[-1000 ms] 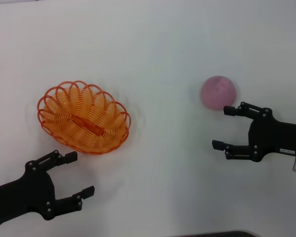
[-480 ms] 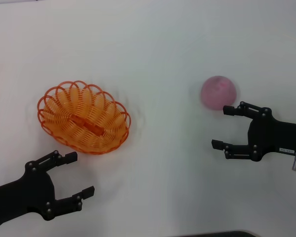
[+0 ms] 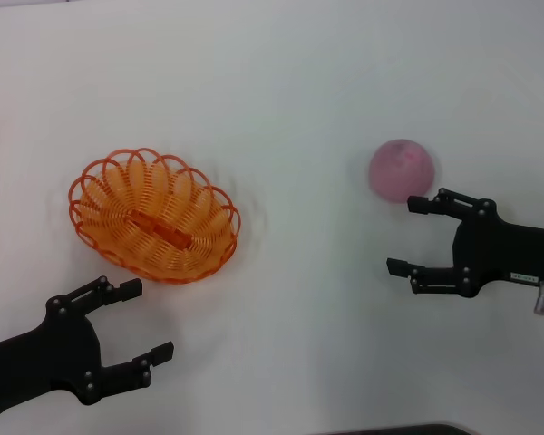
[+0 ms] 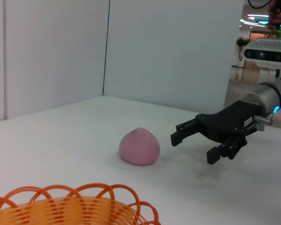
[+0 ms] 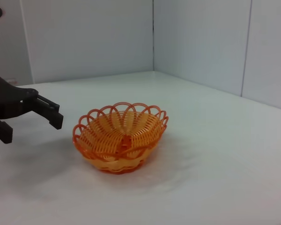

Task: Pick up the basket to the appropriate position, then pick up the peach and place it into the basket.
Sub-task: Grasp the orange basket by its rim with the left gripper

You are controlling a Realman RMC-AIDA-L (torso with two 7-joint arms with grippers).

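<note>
The orange wire basket rests on the white table at the left, also seen as the basket and by its rim. The pink peach lies on the table at the right, the peach also in the left wrist view. My left gripper stands open just in front of the basket, apart from it, empty. My right gripper is open beside and just in front of the peach, with its far finger close to the fruit and nothing held.
The white table spreads wide behind and between both things. Grey-white wall panels stand beyond the table's far edges. The table's front edge shows dark at the bottom of the head view.
The right gripper has crept slightly leftward. Basket, peach and left gripper have not moved.
</note>
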